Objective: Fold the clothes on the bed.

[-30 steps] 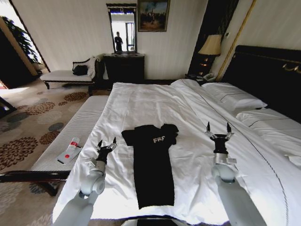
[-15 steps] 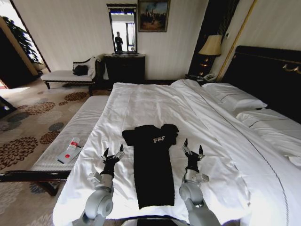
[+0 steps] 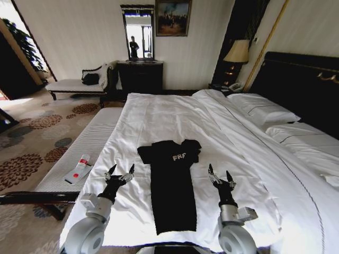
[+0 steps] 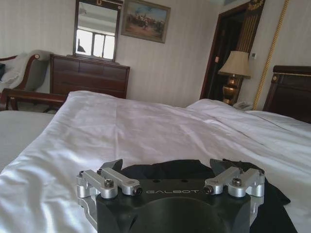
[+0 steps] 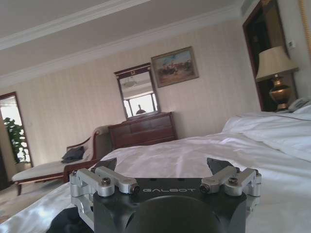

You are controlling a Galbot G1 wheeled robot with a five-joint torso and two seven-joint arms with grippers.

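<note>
Clothes (image 3: 172, 182), one black T-shirt with white lettering, lie as a long narrow strip on the near part of the bed (image 3: 175, 114), on its smooth white sheet. Left pincer (image 3: 119, 174) hovers just left of the strip and right pincer (image 3: 221, 177) just right, both spread wide. Far off stand a dark dresser (image 3: 140, 75) and a lamp (image 3: 238, 52).

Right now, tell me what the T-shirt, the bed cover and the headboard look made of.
T-shirt: soft matte black fabric, likely cotton; it lies limp and flat.
Bed cover: smooth white woven cloth, faintly shiny, creased.
Headboard: dark, apparently polished wood, with a gilt ornament.
</note>
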